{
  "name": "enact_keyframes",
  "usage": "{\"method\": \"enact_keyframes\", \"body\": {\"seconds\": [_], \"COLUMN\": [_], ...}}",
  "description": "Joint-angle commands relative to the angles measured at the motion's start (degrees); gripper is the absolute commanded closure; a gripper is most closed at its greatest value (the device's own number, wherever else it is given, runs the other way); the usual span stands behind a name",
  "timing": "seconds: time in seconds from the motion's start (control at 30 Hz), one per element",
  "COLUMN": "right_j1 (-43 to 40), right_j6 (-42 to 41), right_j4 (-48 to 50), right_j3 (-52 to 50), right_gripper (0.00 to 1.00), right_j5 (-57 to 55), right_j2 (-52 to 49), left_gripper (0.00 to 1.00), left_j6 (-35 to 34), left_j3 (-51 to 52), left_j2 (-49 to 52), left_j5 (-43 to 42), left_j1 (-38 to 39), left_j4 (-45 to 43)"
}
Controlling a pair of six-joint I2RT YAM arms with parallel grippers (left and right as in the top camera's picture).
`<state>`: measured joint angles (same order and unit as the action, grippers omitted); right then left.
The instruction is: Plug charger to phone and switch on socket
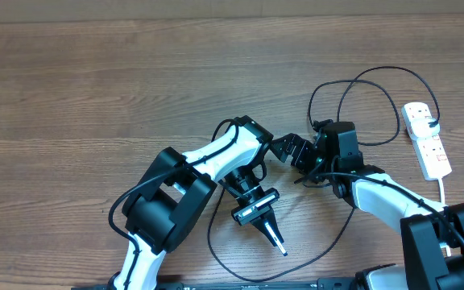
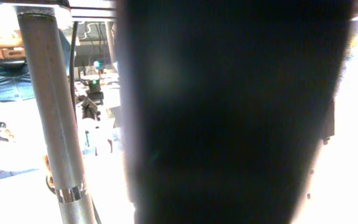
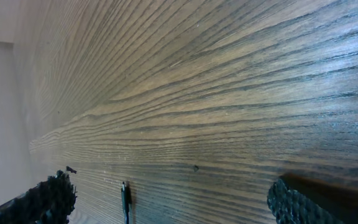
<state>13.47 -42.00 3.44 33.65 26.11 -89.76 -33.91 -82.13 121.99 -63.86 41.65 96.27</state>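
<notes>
Setting: robotics lab bench. Left arm (image 1: 216, 157) and right arm (image 1: 381, 197) work at a wood-grain table (image 1: 95, 80); metal post (image 2: 51, 106) with cluttered equipment behind (left wrist view, overexposed).

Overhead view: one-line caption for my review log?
Left arm and right arm meet centre-frame amid the looping charger; the socket lies near the right edge.

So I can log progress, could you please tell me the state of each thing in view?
white power strip, black plug inserted; switch position unreadable.
black charger cable, looping loose over the table.
left gripper, shut.
right gripper, open above the table.
phone, held in the left gripper.
</notes>
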Motion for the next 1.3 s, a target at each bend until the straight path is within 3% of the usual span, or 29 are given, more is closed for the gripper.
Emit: {"method": "enact_keyframes", "body": {"seconds": [0.0,0.87,1.13,1.27], "right_j1": [-0.26,-0.26,-0.26,-0.28], "right_j6": [0.09,0.13,0.09,0.02], "right_j4": [0.09,-2.93,-1.73,-1.84], "right_j3": [0.07,0.07,0.07,0.07], "right_gripper": [0.00,0.00,0.00,0.00], "right_j5": [-0.57,3.02,-0.15,-0.13], "right_j2": [-0.33,-0.33,-0.33,-0.33], "left_gripper": [0.96,0.96,0.96,0.96], "left_j6": [1.16,1.51,10.45,14.01], "left_j3": [-0.85,-0.85,-0.87,-0.87], "left_j2": [-1.40,-1.40,-1.40,-1.40], "left_j5": [-2.03,-3.15,-10.34,-15.30], "left_j1": [-0.07,-0.55,-0.92,-2.19], "left_j4": [0.63,0.52,0.02,-7.67]}}
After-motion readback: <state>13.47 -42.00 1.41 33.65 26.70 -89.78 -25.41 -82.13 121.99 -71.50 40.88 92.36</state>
